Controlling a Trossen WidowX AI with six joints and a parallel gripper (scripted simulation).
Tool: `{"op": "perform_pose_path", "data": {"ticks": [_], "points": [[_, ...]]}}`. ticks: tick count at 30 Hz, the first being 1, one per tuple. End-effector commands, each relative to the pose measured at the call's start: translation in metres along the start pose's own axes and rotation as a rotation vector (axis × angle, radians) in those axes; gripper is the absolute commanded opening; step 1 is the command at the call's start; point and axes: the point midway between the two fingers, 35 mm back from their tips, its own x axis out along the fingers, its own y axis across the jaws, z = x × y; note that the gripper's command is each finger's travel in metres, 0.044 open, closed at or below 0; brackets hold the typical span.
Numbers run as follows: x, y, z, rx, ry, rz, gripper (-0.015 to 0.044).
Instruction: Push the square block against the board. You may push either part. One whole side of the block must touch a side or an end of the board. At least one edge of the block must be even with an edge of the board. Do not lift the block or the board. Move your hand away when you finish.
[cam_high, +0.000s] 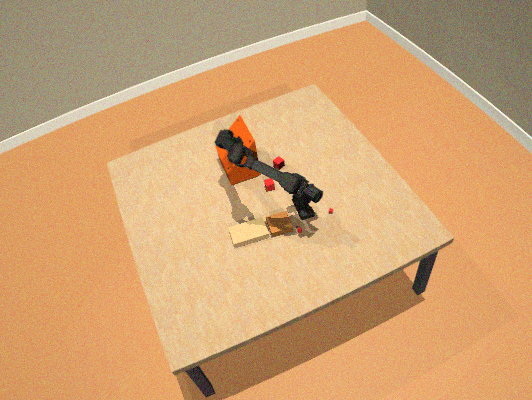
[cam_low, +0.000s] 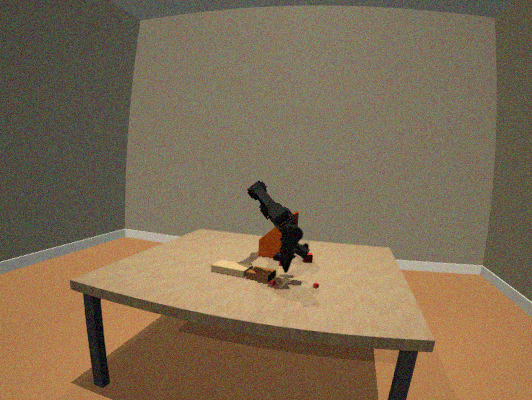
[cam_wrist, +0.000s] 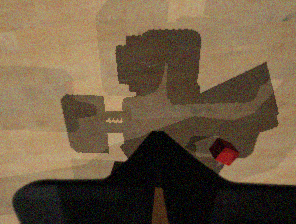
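The brown square block (cam_high: 279, 225) (cam_low: 261, 274) lies flat beside the right end of the long cream board (cam_high: 249, 233) (cam_low: 229, 268). Its left side appears to be against that end, with no clear gap. The front edges look nearly even in the top view, but exact contact and evenness are too small to tell. My gripper (cam_high: 308, 216) (cam_low: 285, 270) (cam_wrist: 157, 137) is shut and empty. It hangs above the table, to the right of the block and apart from it. Neither block nor board shows in the wrist view.
A small red cube (cam_high: 299, 230) (cam_low: 272, 283) lies just right of the block, and another (cam_high: 330, 211) (cam_low: 316, 285) farther right. Two larger red cubes (cam_high: 278, 162) (cam_high: 269, 185) lie near the orange angular object (cam_high: 242, 172) (cam_low: 270, 244) by the arm's base. The wrist view shows one red cube (cam_wrist: 225, 152).
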Motion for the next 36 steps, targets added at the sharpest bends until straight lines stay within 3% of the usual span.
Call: {"op": "perform_pose_path", "data": {"ticks": [1, 12, 17, 36], "points": [[-0.021, -0.005, 0.001, 0.013, -0.015, -0.019, 0.0000], [-0.017, -0.003, -0.030, 0.014, -0.013, -0.018, 0.0000], [0.035, -0.005, -0.030, 0.013, -0.011, -0.019, 0.0000], [0.035, -0.007, -0.049, 0.013, -0.011, -0.019, 0.0000]]}}
